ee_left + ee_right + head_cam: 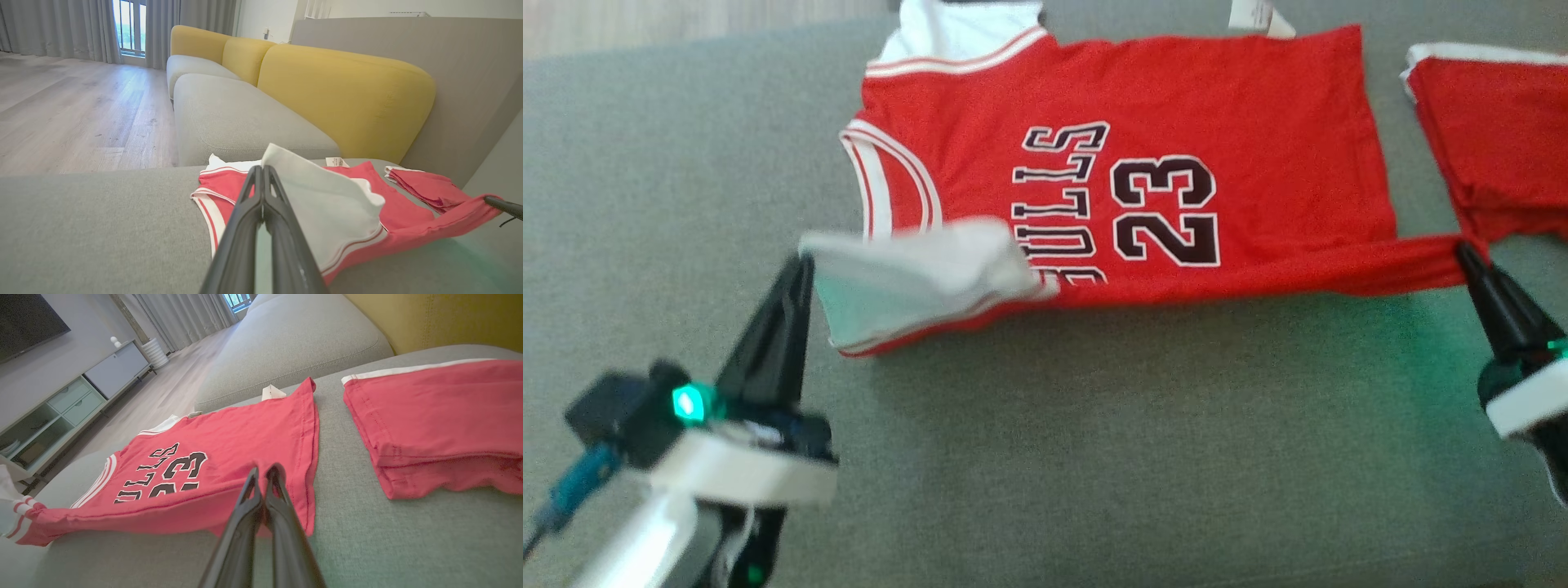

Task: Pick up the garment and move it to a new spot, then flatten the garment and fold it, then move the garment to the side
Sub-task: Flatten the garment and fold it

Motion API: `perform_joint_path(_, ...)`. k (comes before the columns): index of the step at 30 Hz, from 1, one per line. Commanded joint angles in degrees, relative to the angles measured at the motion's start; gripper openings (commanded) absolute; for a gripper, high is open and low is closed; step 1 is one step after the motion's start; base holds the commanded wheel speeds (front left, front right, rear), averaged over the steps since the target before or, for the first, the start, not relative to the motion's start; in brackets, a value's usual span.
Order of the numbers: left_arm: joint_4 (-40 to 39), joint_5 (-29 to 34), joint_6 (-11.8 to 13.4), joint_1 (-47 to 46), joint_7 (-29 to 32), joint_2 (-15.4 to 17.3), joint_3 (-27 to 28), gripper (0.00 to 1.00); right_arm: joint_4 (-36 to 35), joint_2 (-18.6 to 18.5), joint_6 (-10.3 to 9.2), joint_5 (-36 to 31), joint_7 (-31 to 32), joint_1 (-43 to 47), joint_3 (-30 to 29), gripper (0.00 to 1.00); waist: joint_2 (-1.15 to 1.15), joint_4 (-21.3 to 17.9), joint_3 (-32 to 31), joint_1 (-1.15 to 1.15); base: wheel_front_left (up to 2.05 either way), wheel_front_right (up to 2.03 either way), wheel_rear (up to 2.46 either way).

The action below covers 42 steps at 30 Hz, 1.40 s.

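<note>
A red sleeveless jersey (1143,122) with white trim and "BULLS 23" in black lies spread on the grey cushion (1094,457). My left gripper (805,260) is shut on its near shoulder corner, lifted and turned over so the white inside (322,196) faces up. At the right, my right gripper (1463,247) is shut on the near hem corner (265,473), pulled up off the cushion. The jersey's near edge (1258,282) stretches between both grippers, raised and partly folded over the body.
A second red garment (1494,139), folded, with a white edge, lies on the cushion to the right of the jersey (441,424). Yellow sofa backs (347,94) rise behind. Wooden floor (73,106) and a low cabinet (81,384) lie beyond the cushion's far edge.
</note>
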Motion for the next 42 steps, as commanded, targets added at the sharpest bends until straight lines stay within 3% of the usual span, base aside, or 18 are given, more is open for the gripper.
perform_joint_path(1,-0.2,0.8,-0.6,-4.0,0.0,0.9,2.9,0.0,-0.3,-1.4,0.39,0.1,-0.4,-1.4,0.1,0.0,0.0,-0.2,2.3,-0.01,0.0,0.0,0.0)
perform_joint_path(14,18.0,5.6,-8.5,-24.6,1.0,-2.4,-1.0,0.0,6.9,2.3,0.39,0.1,1.2,-13.3,5.5,0.0,0.0,-0.7,9.0,-0.01,0.0,0.0,0.0)
perform_joint_path(20,24.2,6.6,-9.8,-29.3,-0.5,-3.6,-1.3,0.0,9.2,3.2,0.39,0.5,0.5,-16.0,7.1,0.0,0.0,-1.0,10.3,-0.01,0.0,0.0,0.0)
perform_joint_path(21,25.4,6.4,-9.9,-29.8,-0.6,-4.0,-1.2,0.0,9.7,3.4,0.39,0.5,0.3,-16.4,7.4,0.35,0.0,-1.1,10.4,-0.01,0.0,0.0,0.0)
perform_joint_path(22,26.5,6.1,-10.0,-30.1,-0.6,-4.3,-1.2,0.0,10.2,3.6,0.39,0.5,0.2,-16.9,7.8,0.99,0.0,-1.2,10.5,-0.01,0.0,0.0,0.0)
perform_joint_path(24,28.4,5.3,-9.9,-30.4,-0.2,-4.9,-1.0,0.51,11.3,4.2,0.39,0.1,-0.2,-17.7,7.9,1.0,0.0,-1.3,10.6,-0.01,0.0,0.0,0.0)
perform_joint_path(25,29.0,5.1,-9.6,-30.3,0.0,-5.2,-1.0,1.0,11.6,4.5,0.39,0.0,-0.3,-18.0,8.1,1.0,0.0,-1.3,10.5,-0.01,0.0,0.0,0.0)
perform_joint_path(30,28.8,3.0,-8.1,-26.3,0.7,-6.1,-0.8,1.0,13.2,4.0,0.39,-3.0,-0.7,-17.6,6.8,1.0,0.0,-1.5,9.0,-0.01,0.0,0.0,0.0)
perform_joint_path(35,26.0,0.0,-5.8,-18.0,2.1,-6.2,-1.0,1.0,13.0,5.2,0.39,-8.2,-0.8,-14.0,-0.5,1.0,0.0,-1.4,7.2,-0.01,0.0,0.0,0.0)
perform_joint_path(42,23.2,-2.8,-0.4,-7.8,5.0,-6.2,-1.3,1.0,10.1,7.6,0.39,-12.0,-0.8,-7.7,-5.4,1.0,0.0,-1.8,5.5,-0.01,0.0,0.0,0.0)
